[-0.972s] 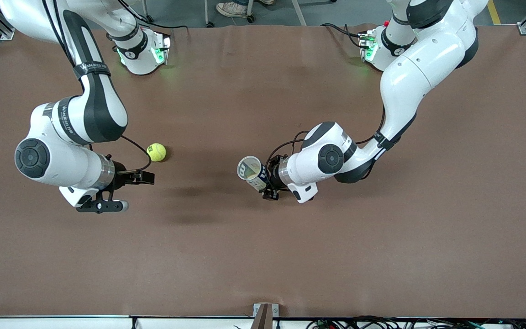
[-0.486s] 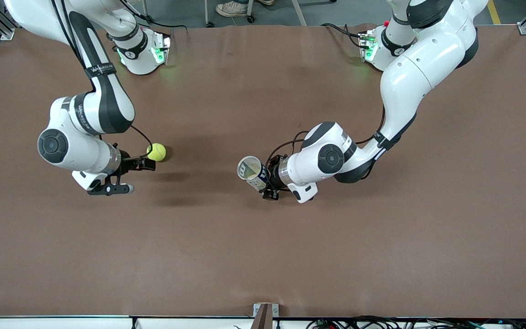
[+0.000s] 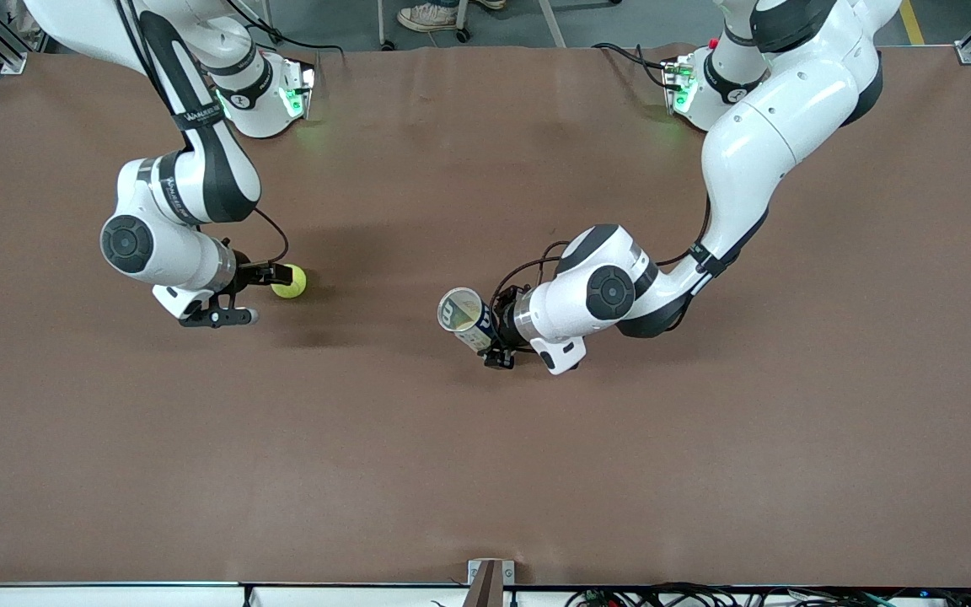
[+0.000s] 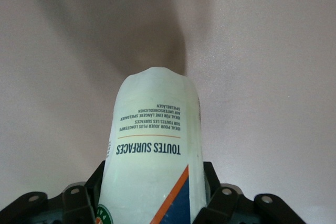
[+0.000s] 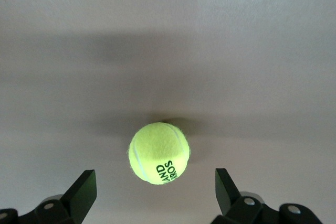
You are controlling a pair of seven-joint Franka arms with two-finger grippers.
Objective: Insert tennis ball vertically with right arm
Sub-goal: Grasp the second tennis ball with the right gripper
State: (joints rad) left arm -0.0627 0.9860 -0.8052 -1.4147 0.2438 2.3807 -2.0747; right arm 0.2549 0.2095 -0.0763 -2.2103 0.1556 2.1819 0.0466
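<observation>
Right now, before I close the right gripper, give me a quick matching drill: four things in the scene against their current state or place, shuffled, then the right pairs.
Things:
1. tennis ball
2. ball can
3. left gripper
4. right gripper

States:
A. open, still above the ball, not touching it
B. shut on the can
C. lying on the table, toward the right arm's end
D. held tilted above the table, open mouth showing

Pairs: 1-C, 2-D, 3-B, 4-A
</observation>
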